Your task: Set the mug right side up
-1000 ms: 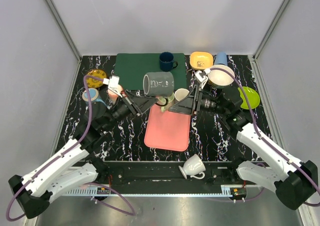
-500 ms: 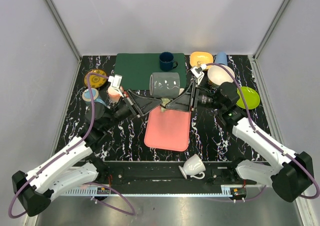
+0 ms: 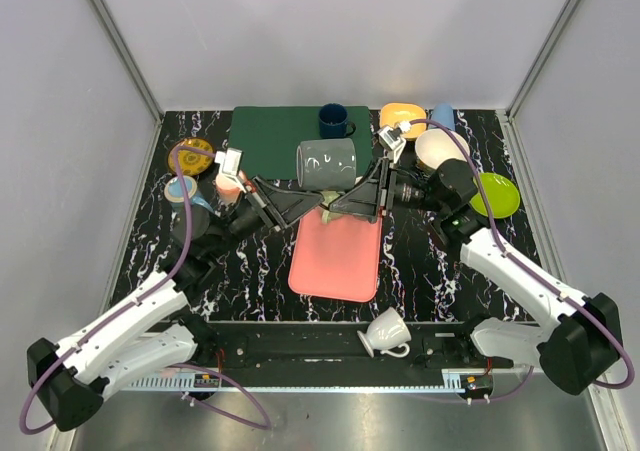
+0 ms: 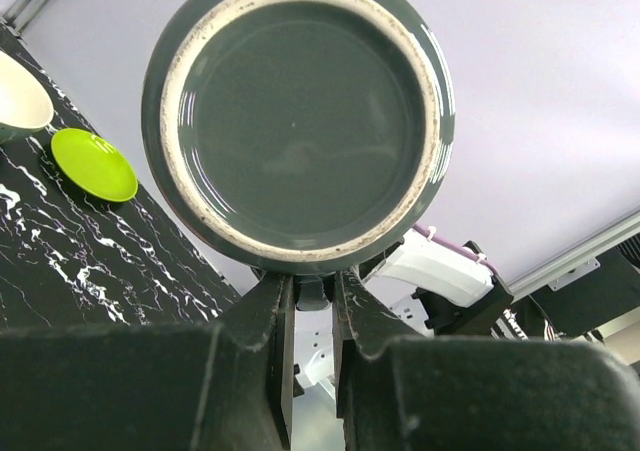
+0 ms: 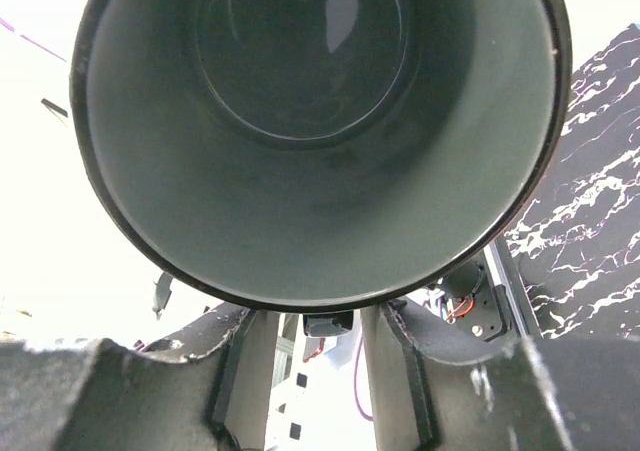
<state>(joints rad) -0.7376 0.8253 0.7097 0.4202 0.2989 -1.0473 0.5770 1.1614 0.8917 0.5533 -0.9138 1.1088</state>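
Grey mug point(image 3: 327, 163) hung on its side in the air, above the far end of the pink mat point(image 3: 335, 261) and just short of the green mat point(image 3: 265, 136). Its base faced the left arm and its open mouth the right. The left gripper point(image 4: 312, 289) was pinched tight on the handle point(image 5: 328, 324) beneath the mug. The right gripper point(image 5: 320, 321) straddled the same handle with its jaws apart, a gap showing on either side.
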